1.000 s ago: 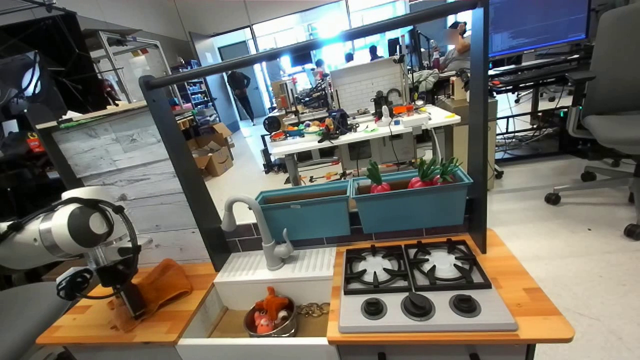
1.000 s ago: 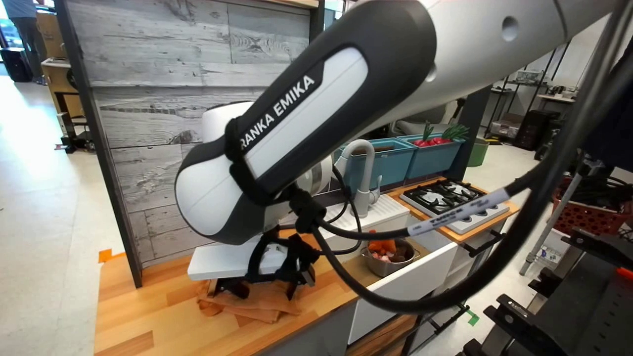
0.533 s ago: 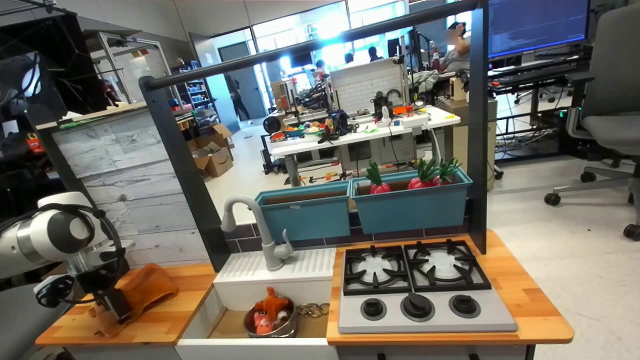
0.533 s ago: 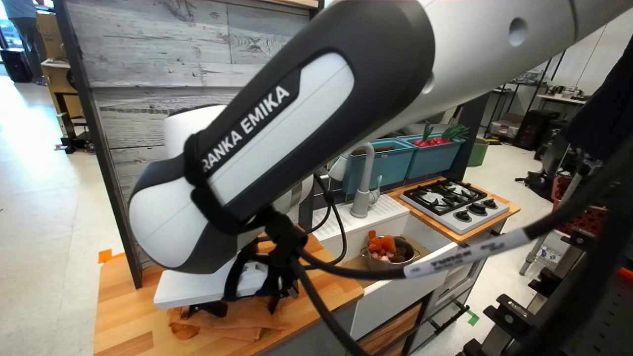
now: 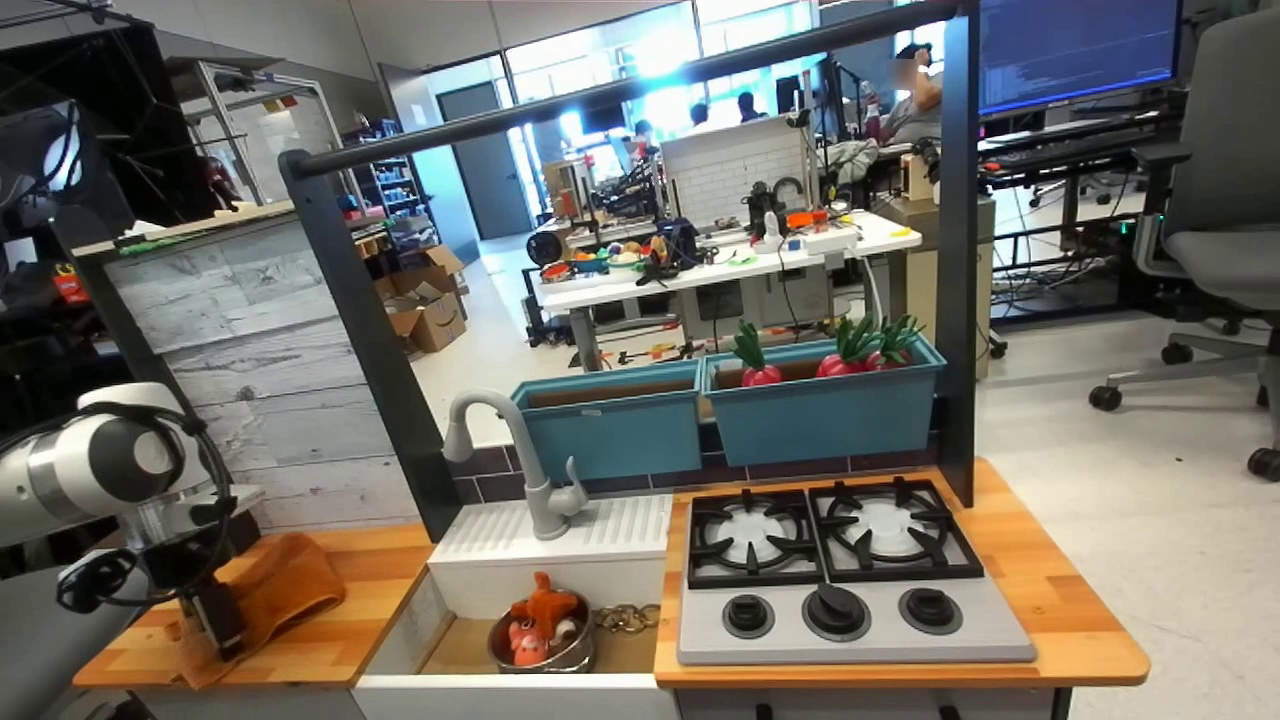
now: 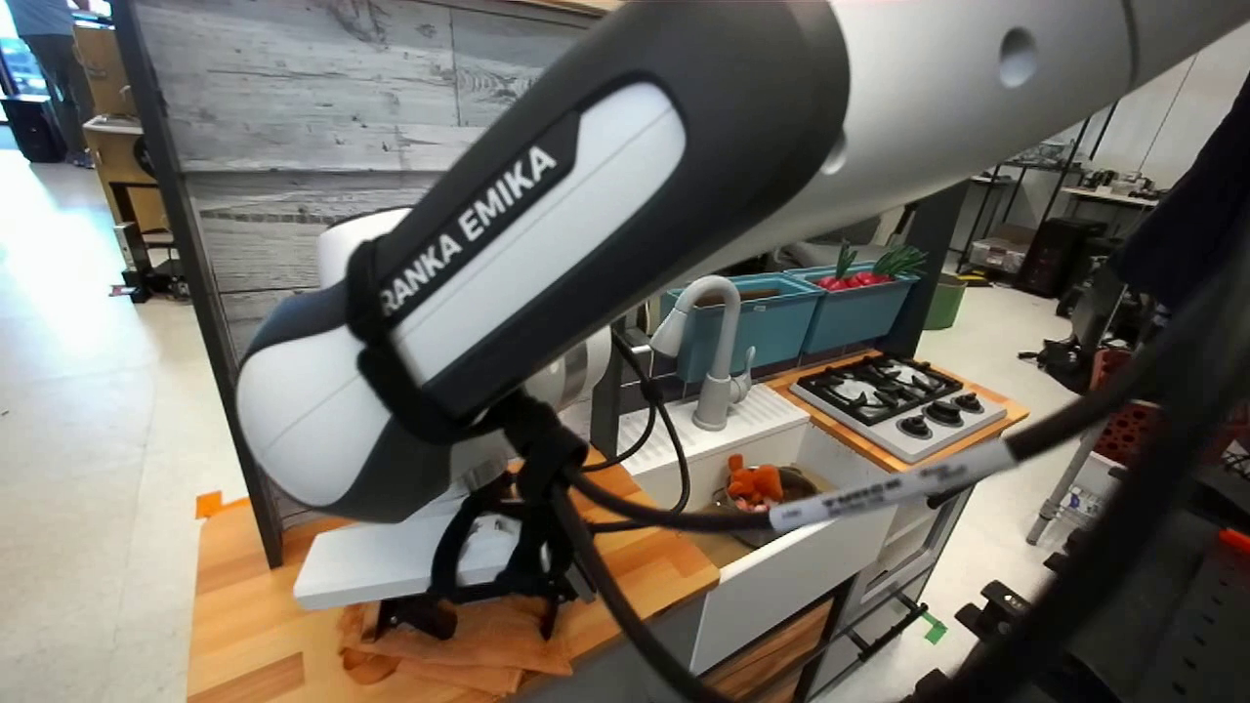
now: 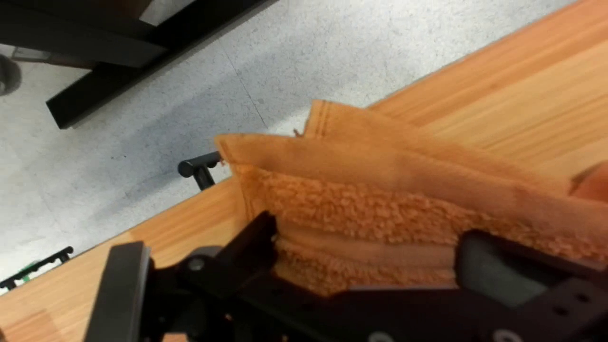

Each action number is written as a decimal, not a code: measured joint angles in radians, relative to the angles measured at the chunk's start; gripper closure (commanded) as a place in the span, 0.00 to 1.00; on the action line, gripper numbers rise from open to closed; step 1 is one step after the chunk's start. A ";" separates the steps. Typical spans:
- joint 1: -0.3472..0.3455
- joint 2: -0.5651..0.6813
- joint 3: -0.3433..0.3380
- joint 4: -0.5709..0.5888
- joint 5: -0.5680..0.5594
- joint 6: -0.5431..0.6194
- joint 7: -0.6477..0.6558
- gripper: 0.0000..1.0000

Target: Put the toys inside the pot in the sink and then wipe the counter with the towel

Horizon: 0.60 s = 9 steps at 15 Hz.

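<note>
Claw (image 7: 368,233) wide over towel (image 7: 380,192) — visibly nubby only in wrist view

Counted: one towel (image 5: 295,580), one sink (image 5: 520,692), one pot (image 5: 572,660), at least two toys (image 5: 545,606), one faucet (image 5: 541,505), one stovetop (image 5: 785,650), two burners (image 5: 884,530), three knobs (image 5: 836,613), two planters (image 5: 830,422), three radishes (image 5: 761,376).

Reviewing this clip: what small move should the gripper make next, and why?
Probably use the open gripper to slide the towel inward: its corners poke past the edge of the counter, and the toys already sit in the pot, so wiping seems to be what remains.
</note>
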 measured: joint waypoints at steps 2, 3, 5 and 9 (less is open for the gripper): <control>-0.043 -0.004 -0.009 -0.001 0.016 -0.050 0.017 0.00; -0.066 -0.006 -0.015 -0.003 0.017 -0.068 0.024 0.00; -0.101 -0.008 -0.021 -0.005 0.017 -0.085 0.024 0.00; -0.088 -0.011 -0.028 -0.012 -0.038 -0.079 -0.036 0.00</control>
